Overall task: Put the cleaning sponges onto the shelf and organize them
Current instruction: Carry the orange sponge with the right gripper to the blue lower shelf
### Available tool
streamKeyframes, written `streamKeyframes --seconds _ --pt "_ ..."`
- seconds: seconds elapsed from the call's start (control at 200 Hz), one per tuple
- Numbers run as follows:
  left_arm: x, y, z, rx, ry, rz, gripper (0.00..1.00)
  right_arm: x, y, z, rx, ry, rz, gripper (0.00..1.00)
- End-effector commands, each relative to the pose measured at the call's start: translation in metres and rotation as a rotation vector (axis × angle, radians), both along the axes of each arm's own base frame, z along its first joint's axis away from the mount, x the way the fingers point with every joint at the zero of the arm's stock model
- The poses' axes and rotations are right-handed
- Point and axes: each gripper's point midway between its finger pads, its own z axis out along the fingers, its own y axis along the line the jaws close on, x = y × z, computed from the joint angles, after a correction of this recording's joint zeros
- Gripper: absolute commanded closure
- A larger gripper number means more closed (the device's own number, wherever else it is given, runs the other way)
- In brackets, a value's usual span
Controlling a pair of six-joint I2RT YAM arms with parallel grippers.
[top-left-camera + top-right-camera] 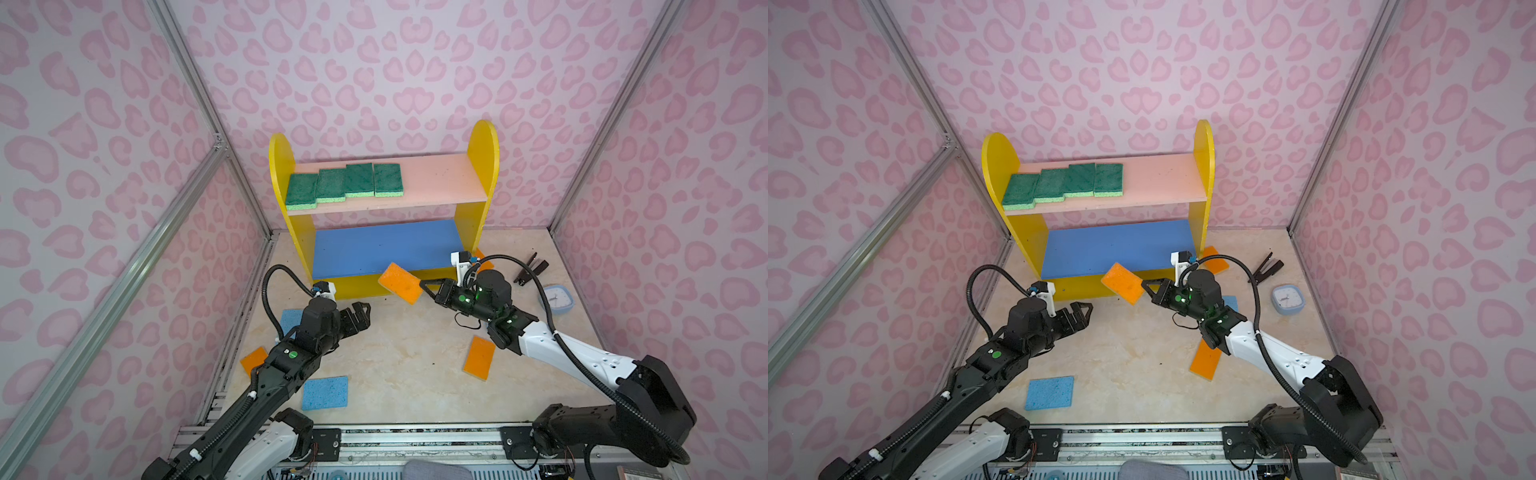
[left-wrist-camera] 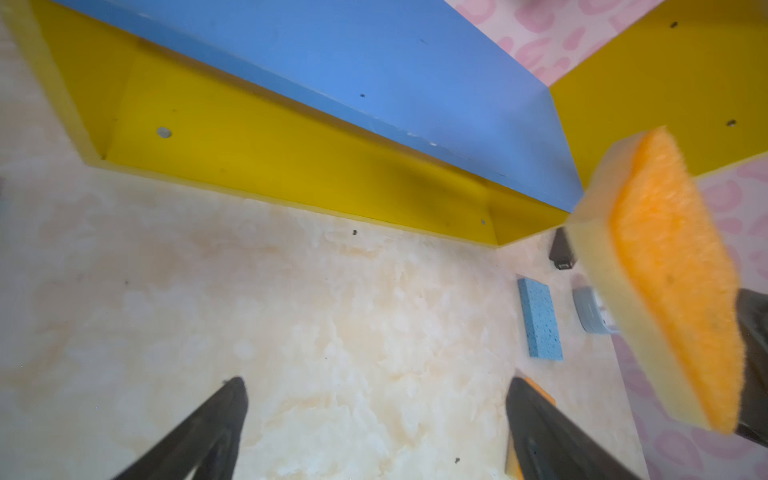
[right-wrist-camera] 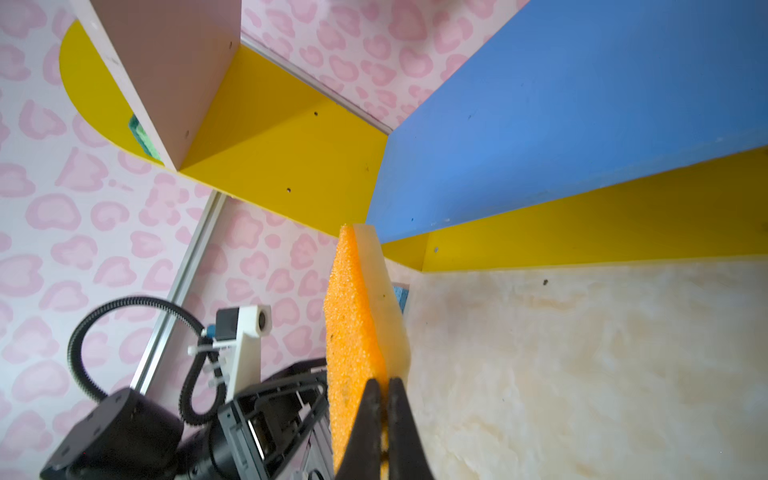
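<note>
My right gripper (image 1: 422, 284) (image 3: 384, 380) is shut on one end of an orange-over-yellow sponge (image 1: 400, 283) (image 3: 353, 332), held tilted in the air before the shelf's (image 1: 482, 158) blue middle board (image 1: 382, 245). My left gripper (image 1: 360, 309) (image 2: 376, 380) hangs open and empty above the floor, left of that sponge (image 2: 673, 270). Several green sponges (image 1: 345, 185) lie in a row on the left of the pink upper board (image 1: 436, 178). On the floor lie orange sponges (image 1: 480, 357) (image 1: 253, 359) (image 1: 1214, 259) and blue sponges (image 1: 325, 392) (image 1: 289, 320) (image 1: 1230, 302).
A light-blue clock (image 1: 556, 298) and a black stapler (image 1: 531, 268) lie on the floor at the right, beside the shelf. Pink patterned walls close in three sides. A metal rail (image 1: 415, 436) runs along the front edge.
</note>
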Motion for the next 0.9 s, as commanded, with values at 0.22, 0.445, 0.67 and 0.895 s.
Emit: streamKeyframes --seconds 0.22,0.445,0.67,0.895 --pt "-0.014 0.042 -0.037 0.010 0.048 0.233 0.02 0.054 0.029 0.010 0.114 0.004 -0.294 1.00" --pt "-0.027 0.055 -0.062 -0.016 0.056 0.294 0.02 0.073 0.056 -0.004 0.139 0.030 -0.395 1.00" --pt "-0.036 0.062 -0.073 -0.017 0.051 0.311 0.02 0.083 0.091 -0.011 0.129 0.034 -0.452 1.00" --pt "-0.046 0.069 -0.079 0.000 0.044 0.311 0.02 0.093 0.134 -0.024 0.139 0.061 -0.435 1.00"
